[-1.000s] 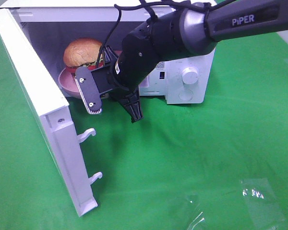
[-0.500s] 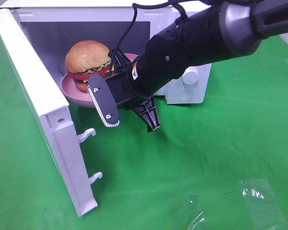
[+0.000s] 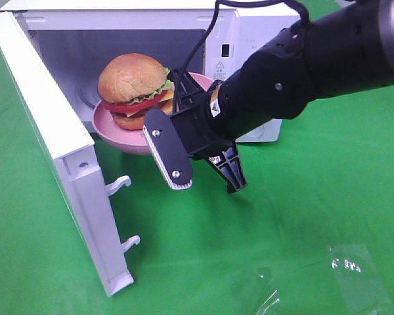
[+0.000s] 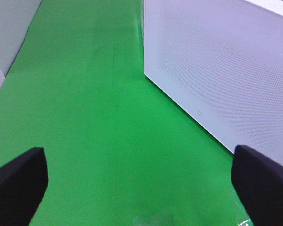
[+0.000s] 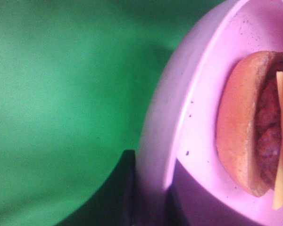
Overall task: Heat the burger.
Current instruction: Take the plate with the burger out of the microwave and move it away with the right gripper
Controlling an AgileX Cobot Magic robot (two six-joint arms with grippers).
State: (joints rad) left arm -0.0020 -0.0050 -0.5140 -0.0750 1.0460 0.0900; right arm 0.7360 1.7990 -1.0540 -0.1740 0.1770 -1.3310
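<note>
You see the burger (image 3: pixel 134 88) sitting upright on the pink plate (image 3: pixel 118 128), at the open front of the microwave (image 3: pixel 249 26), above the green desk. Its domed golden-brown bun tops green lettuce, a red tomato slice, yellow cheese and a brown patty, with the bottom bun flat on the plate. The right wrist view shows you the lower bun and patty (image 5: pixel 252 132) close up, near the plate's rim.
</note>
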